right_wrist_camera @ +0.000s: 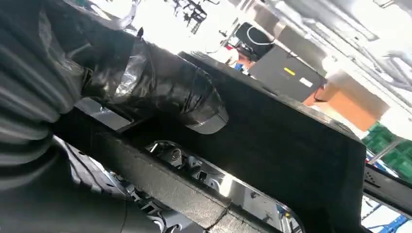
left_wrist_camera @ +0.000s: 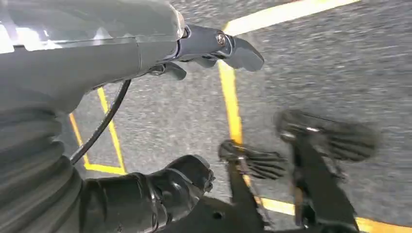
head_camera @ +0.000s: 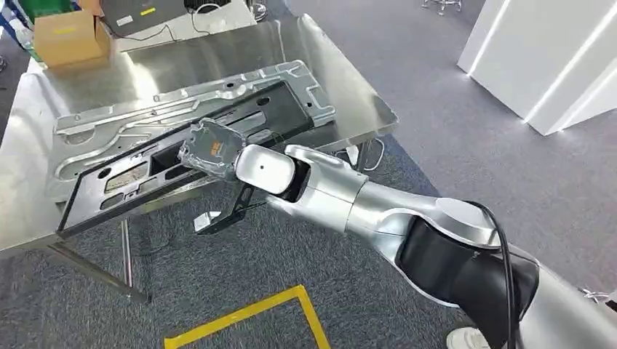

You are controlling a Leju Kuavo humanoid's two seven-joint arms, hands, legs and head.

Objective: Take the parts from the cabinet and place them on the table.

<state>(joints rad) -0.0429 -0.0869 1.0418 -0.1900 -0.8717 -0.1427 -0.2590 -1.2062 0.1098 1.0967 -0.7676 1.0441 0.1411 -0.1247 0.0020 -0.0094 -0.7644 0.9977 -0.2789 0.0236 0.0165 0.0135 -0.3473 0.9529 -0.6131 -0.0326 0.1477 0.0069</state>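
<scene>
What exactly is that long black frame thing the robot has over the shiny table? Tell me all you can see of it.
The black frame is a long, flat, dark panel, matte like plastic or coated metal, with several cut-out openings along its length. It is held slanted above the steel table, partly over a silvery pressed metal panel, with its near edge at the table's front edge. The right hand holds it up near its middle; the right wrist view shows the fingers wrapped over a black bar of it.

One steel table (head_camera: 44, 211), one long silver panel on it, one black frame (head_camera: 145, 171) held above it, and one cardboard box (head_camera: 69, 36).
</scene>
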